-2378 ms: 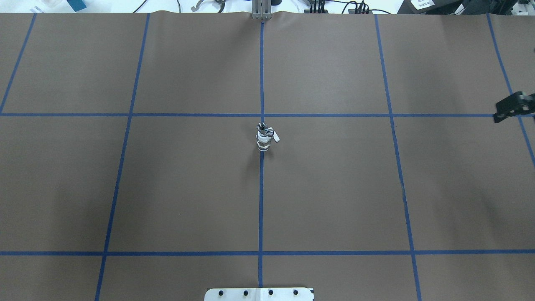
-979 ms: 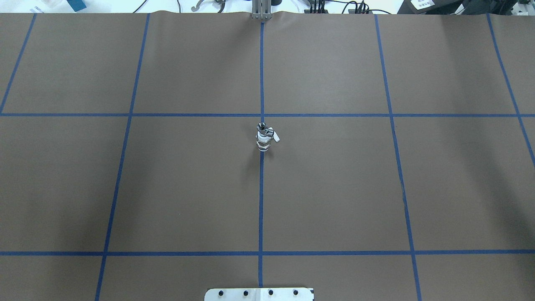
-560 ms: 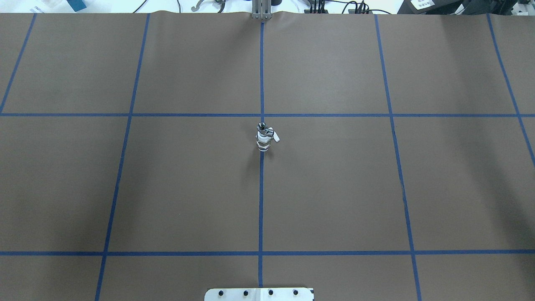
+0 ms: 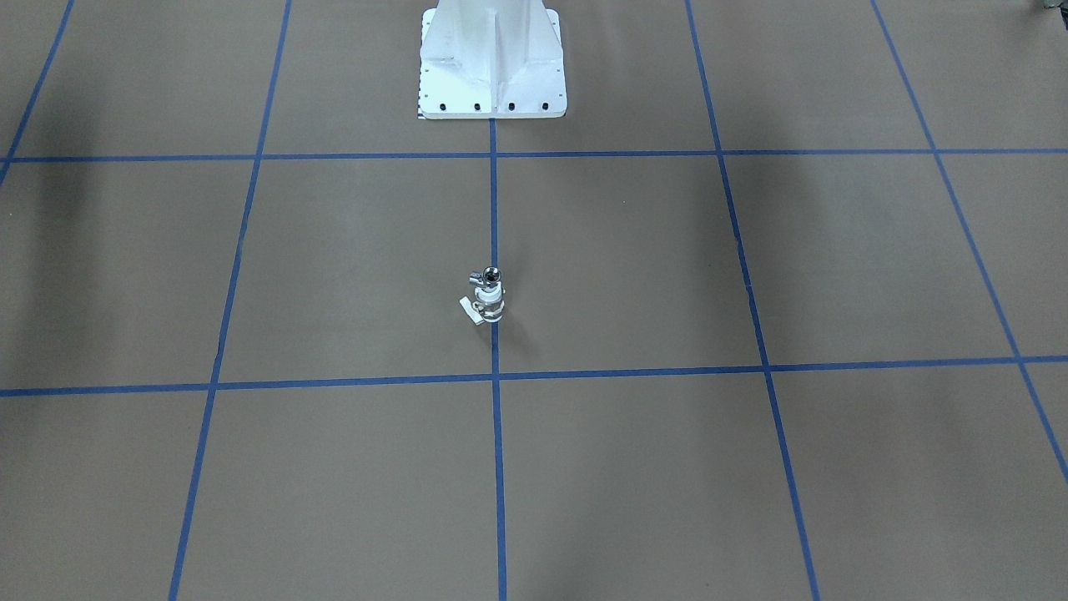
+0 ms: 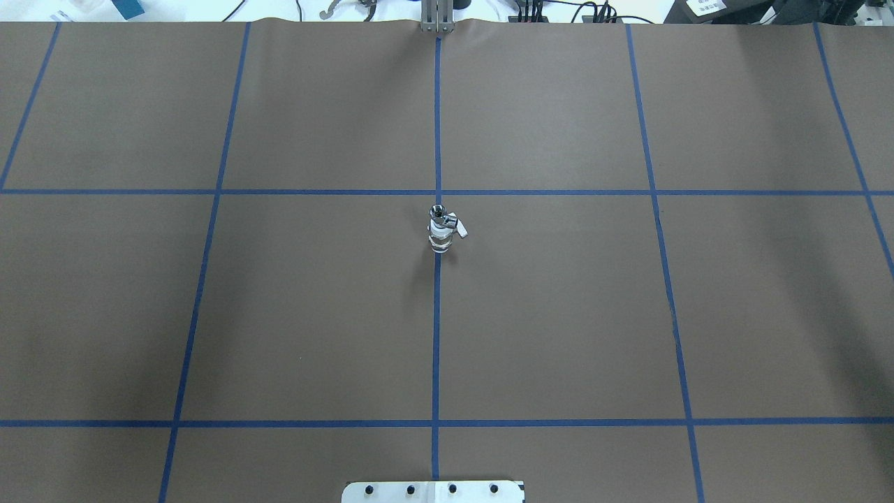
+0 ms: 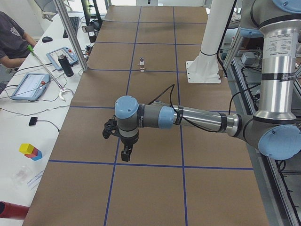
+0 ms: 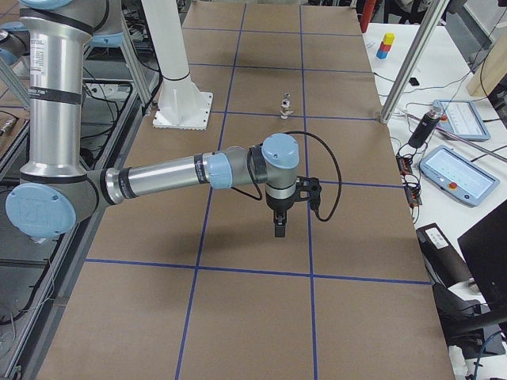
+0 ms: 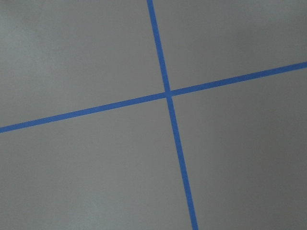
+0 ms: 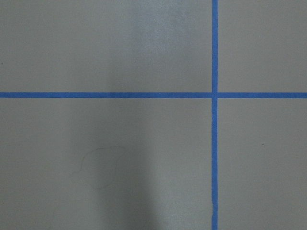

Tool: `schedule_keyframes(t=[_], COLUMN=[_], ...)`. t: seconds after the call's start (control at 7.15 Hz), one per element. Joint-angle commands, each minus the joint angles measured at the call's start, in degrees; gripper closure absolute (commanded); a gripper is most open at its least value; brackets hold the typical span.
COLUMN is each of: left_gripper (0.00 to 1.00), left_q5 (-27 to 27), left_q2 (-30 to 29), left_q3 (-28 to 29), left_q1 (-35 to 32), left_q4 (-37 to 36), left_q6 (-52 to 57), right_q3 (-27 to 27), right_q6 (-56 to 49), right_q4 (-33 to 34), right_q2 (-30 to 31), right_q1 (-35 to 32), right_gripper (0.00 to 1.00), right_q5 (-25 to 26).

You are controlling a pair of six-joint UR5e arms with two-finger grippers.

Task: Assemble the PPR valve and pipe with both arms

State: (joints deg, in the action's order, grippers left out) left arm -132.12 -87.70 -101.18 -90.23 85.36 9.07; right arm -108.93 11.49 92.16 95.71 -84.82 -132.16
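The white, silver-banded PPR valve point(image 5: 440, 229), with a flat side tab, is seen upright on the tabletop's point(image 5: 559, 314) centre tape line point(image 5: 436, 335), the shiny pipe point(image 5: 438, 211) seated atop, well apart from all edges. Whether the left fingers point(image 6: 125, 153) and right fingers point(image 7: 279, 226) are parted cannot be told.

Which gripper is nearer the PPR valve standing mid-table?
Right, narrowly, as I judge it. The right gripper hangs near the outer line of the second grid cell out from the PPR valve; the left gripper, on the opposite side, hangs near its second cell's outer line.
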Motion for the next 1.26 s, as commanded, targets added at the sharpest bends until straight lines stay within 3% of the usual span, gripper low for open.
schedule_keyframes(t=[0.0, 1.12], left_gripper=[0.00, 0.00], left_q5=[-1.03, -0.94], left_q2=[0.33, 3.68], left_q3=[-0.16, -4.29], left_q1=[0.05, 0.05], left_q4=[-0.02, 1.04], left_q6=[-0.01, 0.07], right_q3=[0.03, 0.03], right_q6=[0.02, 0.11], right_q4=[0.03, 0.03], right_q2=[0.01, 0.01], right_q1=[0.00, 0.00], right_gripper=[0.00, 0.00], right_q5=[2.25, 1.64])
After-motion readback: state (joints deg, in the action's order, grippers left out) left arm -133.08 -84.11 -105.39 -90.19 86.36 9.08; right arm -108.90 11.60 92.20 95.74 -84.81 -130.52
